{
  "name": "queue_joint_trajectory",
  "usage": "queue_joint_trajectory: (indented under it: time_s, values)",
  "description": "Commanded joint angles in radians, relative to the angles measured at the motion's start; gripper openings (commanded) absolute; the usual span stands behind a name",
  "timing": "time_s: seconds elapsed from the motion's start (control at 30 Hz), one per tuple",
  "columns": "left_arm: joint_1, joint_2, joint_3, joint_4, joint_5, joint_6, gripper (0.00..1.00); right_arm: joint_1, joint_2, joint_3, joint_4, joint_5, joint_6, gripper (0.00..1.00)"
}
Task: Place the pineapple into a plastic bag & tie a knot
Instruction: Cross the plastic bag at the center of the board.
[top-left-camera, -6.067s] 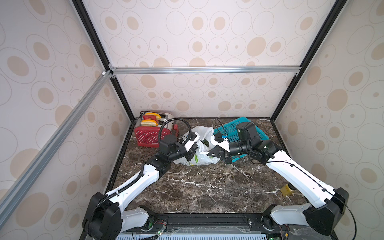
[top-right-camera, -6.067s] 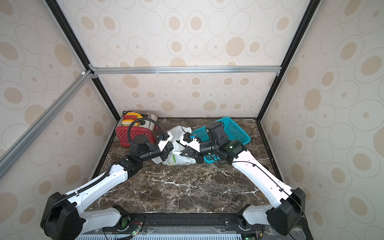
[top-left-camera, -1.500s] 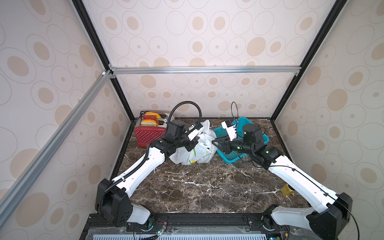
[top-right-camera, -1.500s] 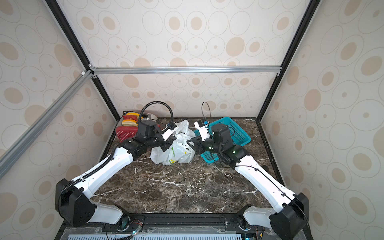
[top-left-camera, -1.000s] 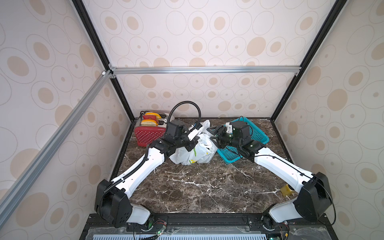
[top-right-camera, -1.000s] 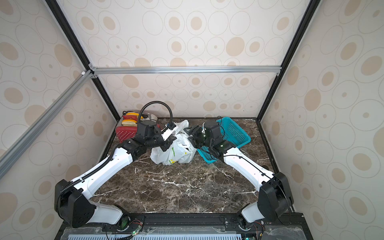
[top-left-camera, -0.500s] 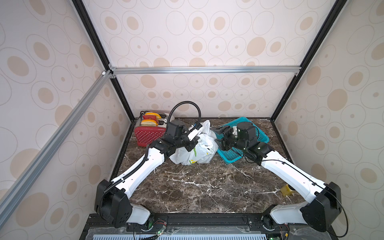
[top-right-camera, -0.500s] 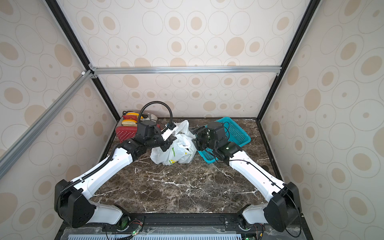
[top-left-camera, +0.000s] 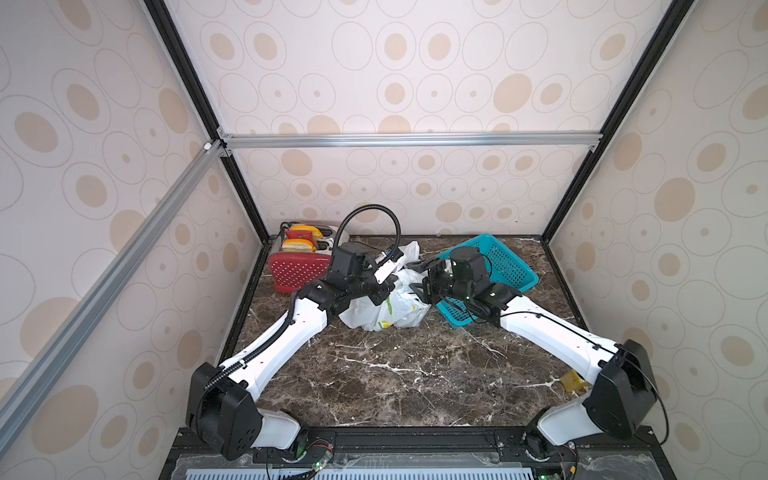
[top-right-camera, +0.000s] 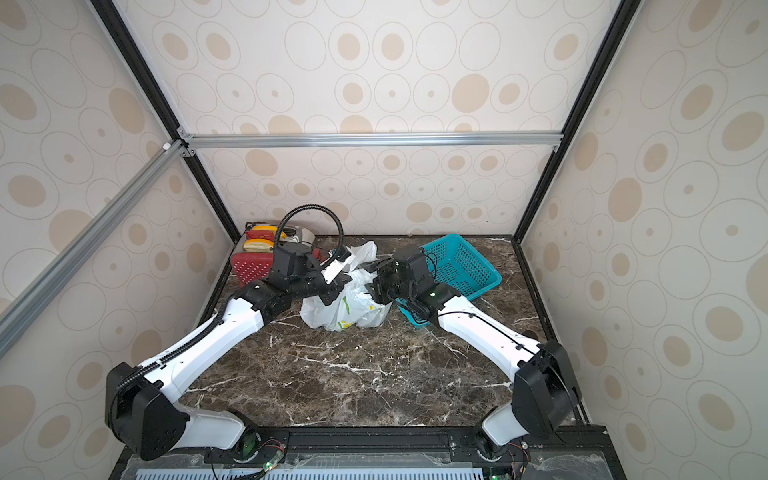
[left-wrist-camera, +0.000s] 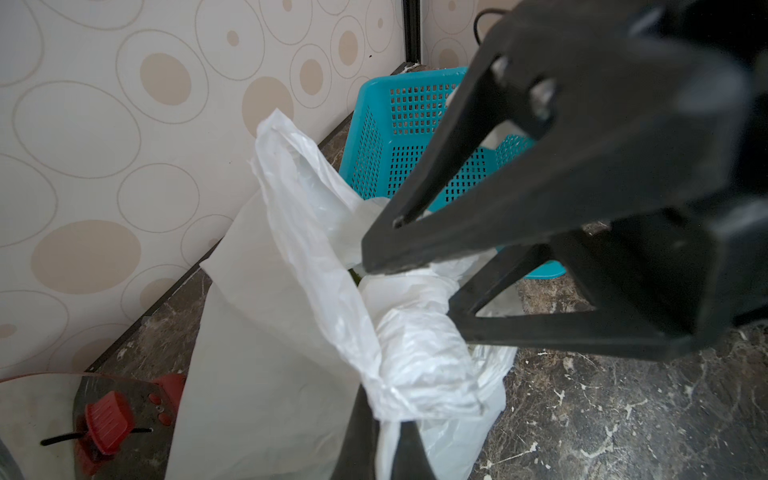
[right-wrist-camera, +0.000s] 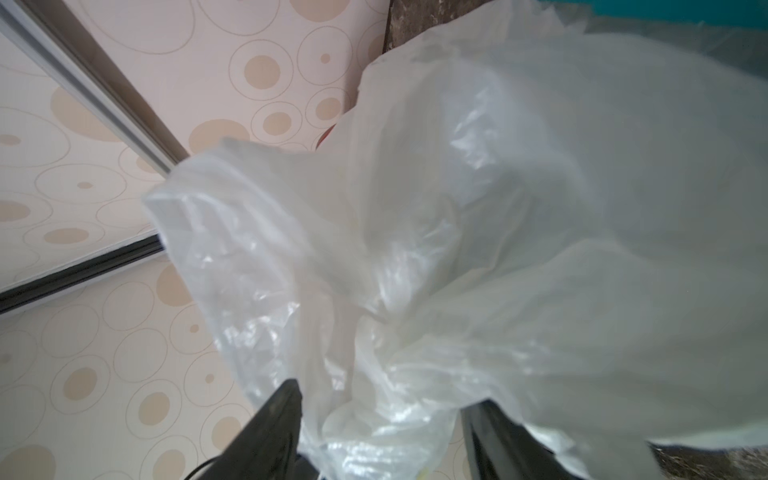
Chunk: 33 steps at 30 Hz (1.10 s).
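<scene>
A: Where is the plastic bag (top-left-camera: 386, 309) sitting?

B: It is lying bulged on the marble table (top-left-camera: 395, 374) toward the back wall, between the red toaster (top-left-camera: 297, 272) and the teal basket (top-left-camera: 509, 266), and it is sitting just beside the basket's near corner. Yellow and green print is showing on its lower side, but what is inside I cannot tell

A: What is the left gripper doing?

B: The left gripper (left-wrist-camera: 380, 419) is pinching tight on a fold of the bag's upper edge. It is holding that white film lifted above the rest of the heap, so one loose flap is standing up toward the wall

A: And the right one?

B: The right gripper (left-wrist-camera: 415, 280) is reaching in from the basket side with its jaws standing well apart. A twisted bunch of the bag's film is running between them. In the right wrist view the fingers (right-wrist-camera: 276, 419) are showing on either side of the crumpled plastic; whether they are pressing on it I cannot tell

A: Are the two grippers touching?

B: No, they are facing each other close together over the bag, with only film stretching between them
</scene>
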Motion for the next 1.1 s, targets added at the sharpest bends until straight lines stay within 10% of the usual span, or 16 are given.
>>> queue_joint_trajectory:
  time_s: [0.0,0.23,0.47,0.7,1.07]
  values:
    - [0.002,-0.031,-0.004,0.007,0.013,-0.019,0.00,0.006,0.039,0.041,0.051,0.009,0.018,0.63]
    - [0.002,-0.037,-0.011,0.006,0.021,-0.035,0.00,0.007,0.151,0.115,0.098,0.006,0.032,0.55]
    - [0.002,-0.059,-0.039,0.021,0.031,-0.073,0.00,0.006,0.192,0.127,0.144,0.022,0.023,0.10]
    - [0.029,-0.151,-0.069,-0.087,-0.070,0.064,0.69,0.005,0.147,0.066,0.112,0.009,-0.029,0.00]
    - [0.128,-0.104,-0.115,-0.195,0.028,0.344,0.88,0.004,0.117,0.076,0.047,-0.036,-0.114,0.00]
